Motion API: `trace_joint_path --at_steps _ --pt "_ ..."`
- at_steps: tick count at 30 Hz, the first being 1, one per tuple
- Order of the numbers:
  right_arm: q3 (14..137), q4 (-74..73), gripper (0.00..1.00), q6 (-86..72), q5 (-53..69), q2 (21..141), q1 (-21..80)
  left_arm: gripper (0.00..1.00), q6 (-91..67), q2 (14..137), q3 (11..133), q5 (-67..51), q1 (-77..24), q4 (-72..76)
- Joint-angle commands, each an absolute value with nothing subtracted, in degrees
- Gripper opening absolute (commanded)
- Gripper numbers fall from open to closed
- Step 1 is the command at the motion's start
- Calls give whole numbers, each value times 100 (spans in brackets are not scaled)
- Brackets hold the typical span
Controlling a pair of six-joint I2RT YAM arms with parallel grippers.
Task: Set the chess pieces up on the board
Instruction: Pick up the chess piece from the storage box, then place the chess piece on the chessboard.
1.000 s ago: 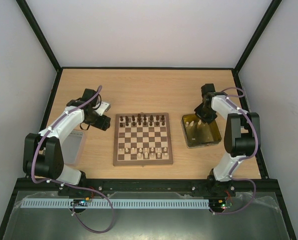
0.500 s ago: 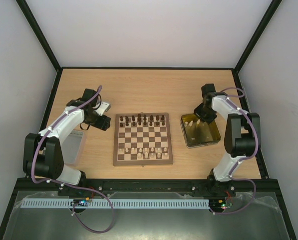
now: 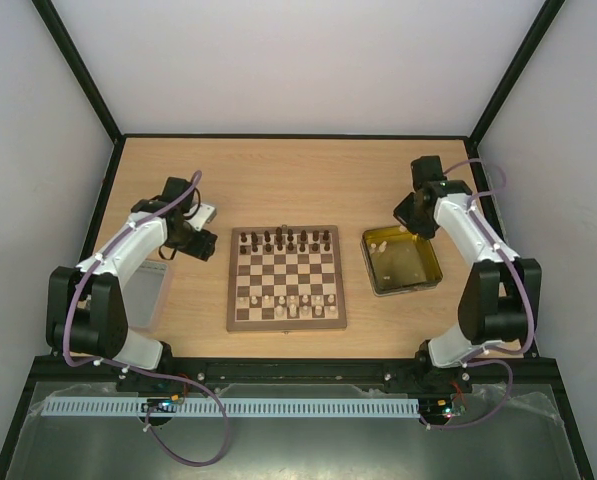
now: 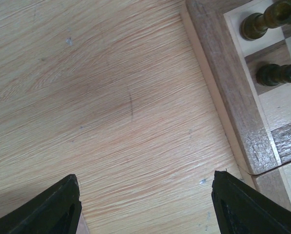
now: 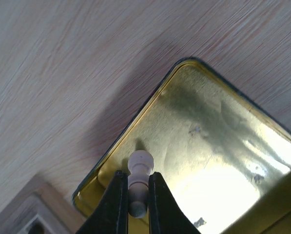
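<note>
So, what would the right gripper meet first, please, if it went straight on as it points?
Most likely the floor of the yellow tray near its corner, the cream piece in the right gripper touching first; depth is unclear.

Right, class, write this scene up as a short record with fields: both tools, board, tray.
right tool: shut on a cream piece, over a corner of the tray
left tool: open, empty, above the table beside the board
board: dark pieces along far side, cream pieces along near side
tray: shiny yellow metal, right of board
</note>
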State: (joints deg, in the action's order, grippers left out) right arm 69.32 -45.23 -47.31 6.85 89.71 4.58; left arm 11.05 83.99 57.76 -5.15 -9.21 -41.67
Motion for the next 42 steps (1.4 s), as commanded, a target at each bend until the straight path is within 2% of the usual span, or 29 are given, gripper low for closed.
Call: trace_joint_path --at_steps 1,5,10,15,20,27,42 --pt "7024 -4947 2 -4696 476 8422 908 74 1166 8390 5874 -312 -847 -4426" --pt "7351 -5348 2 -4802 485 8140 1715 74 1283 8349 5972 -338 -835 -4525" --pt "8246 -6068 2 -5216 293 8329 3527 74 1309 8358 6070 -457 -809 -4553" --pt "9277 -6623 2 -5777 213 8944 5262 74 1057 8277 6057 -882 -809 -4530" --pt "10084 -6970 2 -5989 33 9892 6461 74 983 8111 6035 -882 -816 -4377" --pt "10235 -6879 2 -5786 362 10579 6864 75 832 8007 5997 -1093 -817 -4283" --pt "9255 -6142 2 -5842 679 10592 6864 75 844 7835 5872 -1097 -817 -4246"
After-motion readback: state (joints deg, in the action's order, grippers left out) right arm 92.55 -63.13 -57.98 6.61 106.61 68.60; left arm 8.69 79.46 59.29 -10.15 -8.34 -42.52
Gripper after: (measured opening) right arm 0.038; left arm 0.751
